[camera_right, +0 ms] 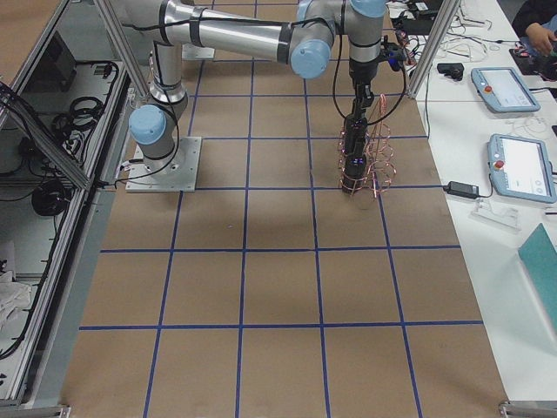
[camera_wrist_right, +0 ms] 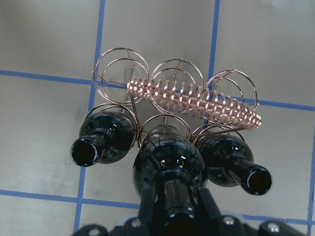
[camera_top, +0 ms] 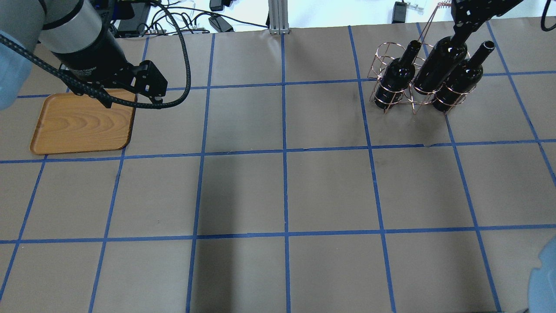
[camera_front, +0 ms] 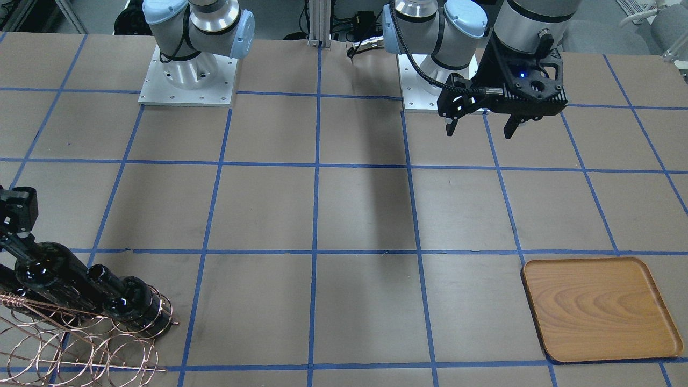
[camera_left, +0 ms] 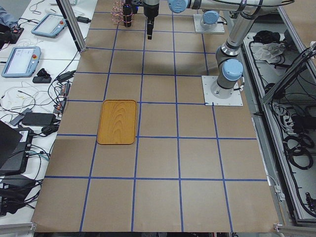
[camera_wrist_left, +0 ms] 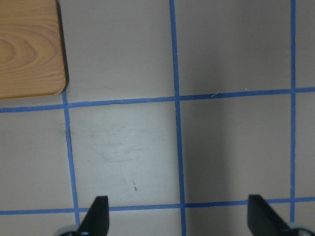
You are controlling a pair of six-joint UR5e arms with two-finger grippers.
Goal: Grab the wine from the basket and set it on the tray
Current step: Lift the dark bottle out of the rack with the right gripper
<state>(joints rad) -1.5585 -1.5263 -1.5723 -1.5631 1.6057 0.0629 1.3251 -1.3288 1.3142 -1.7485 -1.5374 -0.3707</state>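
Right gripper (camera_wrist_right: 176,199) clamped on middle bottle (camera_wrist_right: 170,162) neck in the basket (camera_wrist_right: 197,98); left gripper (camera_wrist_left: 178,221) wide open, empty, near the tray (camera_wrist_left: 29,49).

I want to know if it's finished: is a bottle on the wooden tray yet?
No, the flat honey-brown wooden tray holds nothing, and all three near-black glass bottles are at the copper wire basket.
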